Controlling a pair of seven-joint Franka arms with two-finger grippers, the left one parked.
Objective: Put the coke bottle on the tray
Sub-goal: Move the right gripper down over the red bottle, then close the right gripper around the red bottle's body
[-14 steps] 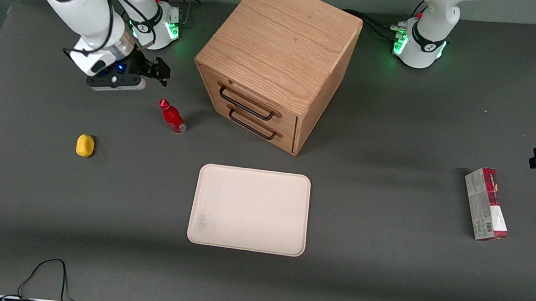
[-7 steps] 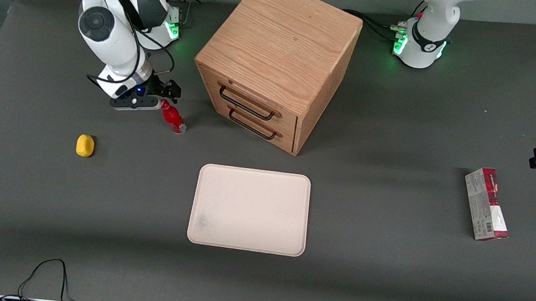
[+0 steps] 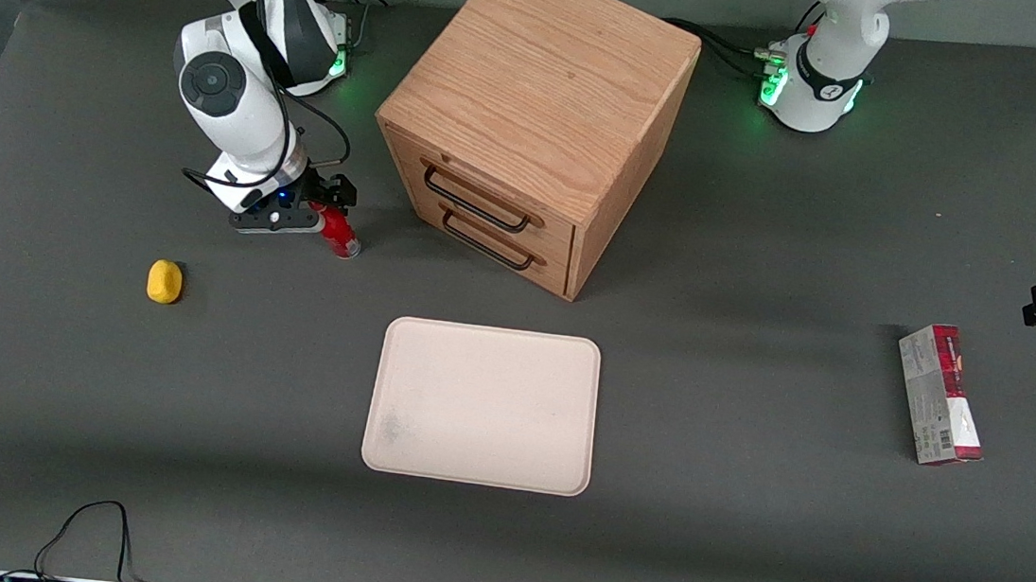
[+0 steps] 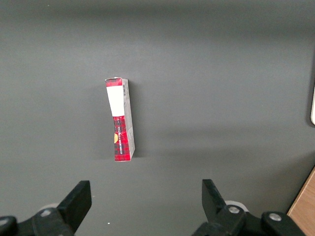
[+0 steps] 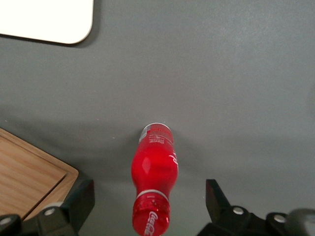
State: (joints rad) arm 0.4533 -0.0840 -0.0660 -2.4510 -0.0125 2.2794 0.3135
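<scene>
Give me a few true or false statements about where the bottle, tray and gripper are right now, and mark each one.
1. The coke bottle lies on the tray. False: it lies on the table, apart from the tray.
2. The gripper is open with the bottle between its fingers. True.
3. The tray is bare. True.
4. The wooden cabinet has a drawer pulled out. False: both drawers are shut.
5. A yellow object sits on the cabinet. False: it rests on the table toward the working arm's end.

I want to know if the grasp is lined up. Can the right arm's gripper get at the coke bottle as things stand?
Probably yes. The gripper hangs open right over the coke bottle, one of the fingers on each side, and nothing lies between them.
</scene>
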